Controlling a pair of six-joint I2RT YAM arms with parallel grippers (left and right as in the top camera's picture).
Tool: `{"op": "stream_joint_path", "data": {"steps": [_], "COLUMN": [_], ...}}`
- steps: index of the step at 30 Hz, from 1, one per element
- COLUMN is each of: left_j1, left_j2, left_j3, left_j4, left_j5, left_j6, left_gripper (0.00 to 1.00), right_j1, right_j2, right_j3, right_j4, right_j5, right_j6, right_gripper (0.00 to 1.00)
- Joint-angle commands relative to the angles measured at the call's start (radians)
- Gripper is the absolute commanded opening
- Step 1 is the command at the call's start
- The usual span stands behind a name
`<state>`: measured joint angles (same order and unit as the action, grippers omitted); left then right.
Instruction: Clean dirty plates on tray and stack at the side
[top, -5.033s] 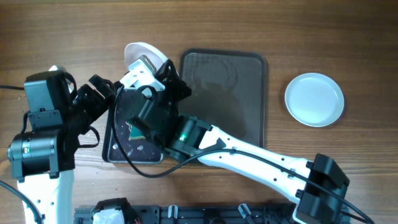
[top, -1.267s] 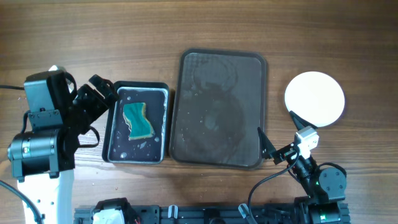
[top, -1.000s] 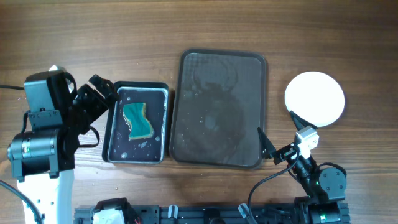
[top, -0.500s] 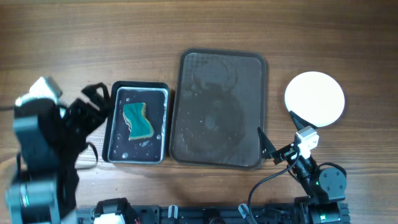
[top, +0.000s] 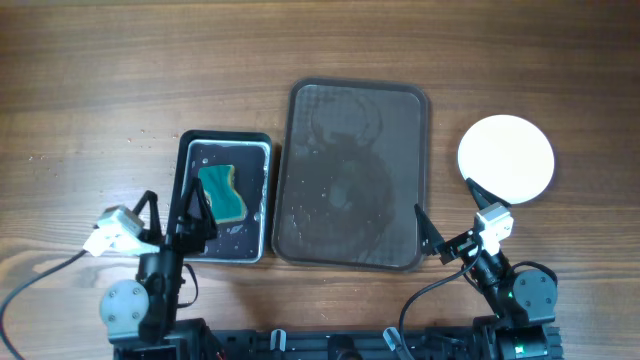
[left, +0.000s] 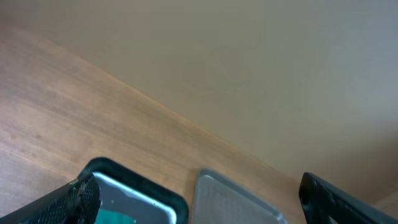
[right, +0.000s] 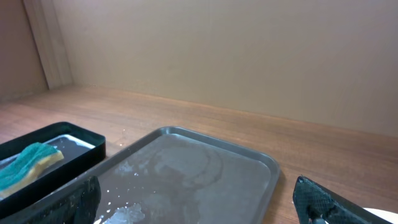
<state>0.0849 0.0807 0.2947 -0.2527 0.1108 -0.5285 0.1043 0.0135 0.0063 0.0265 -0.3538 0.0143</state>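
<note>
The grey tray (top: 355, 150) lies mid-table, wet and streaked, with no plates on it. A white plate (top: 506, 158) rests on the wood to its right; in the right wrist view only its rim (right: 380, 215) shows. My left gripper (top: 172, 210) is held high at the front left, open, its fingers straddling the near-left corner of the black basin (top: 225, 136). My right gripper (top: 448, 215) is open and empty by the tray's near-right corner. Both wrist views look across the tray (left: 239, 199) (right: 205, 165) between wide-apart jaws: left gripper (left: 205, 208), right gripper (right: 196, 208).
The basin holds water and a teal-and-yellow sponge (top: 222, 192), also seen as the sponge (right: 25, 163) in the basin (right: 59, 152) from the right wrist. A black rail runs along the table's front edge (top: 340, 345).
The left arm has shifted from its raised stance beside the basin's left to another raised pose nearer the front edge. The right arm has stayed still for the last second.
</note>
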Motion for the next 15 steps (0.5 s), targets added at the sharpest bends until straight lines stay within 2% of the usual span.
{"op": "stream_joint_path", "data": {"steps": [1, 8, 15], "left_j1": [-0.013, -0.054, -0.120], "left_j2": [-0.077, -0.077, -0.077], "left_j3": [-0.098, -0.274, -0.289], "left_j4": [0.064, 0.211, 0.181], "left_j5": [0.027, -0.006, -0.060], "left_j6": [0.029, 0.031, 0.031], "left_gripper": [1.00, 1.00, 1.00], "right_j1": [0.001, 0.001, 0.001], "right_j2": [-0.010, -0.010, -0.010], "right_j3": [-0.001, -0.001, -0.001], "right_j4": [0.005, 0.005, 0.005], "right_j5": [0.011, 0.011, 0.011], "right_j6": [0.014, 0.014, 0.014], "right_gripper": [1.00, 1.00, 1.00]}}
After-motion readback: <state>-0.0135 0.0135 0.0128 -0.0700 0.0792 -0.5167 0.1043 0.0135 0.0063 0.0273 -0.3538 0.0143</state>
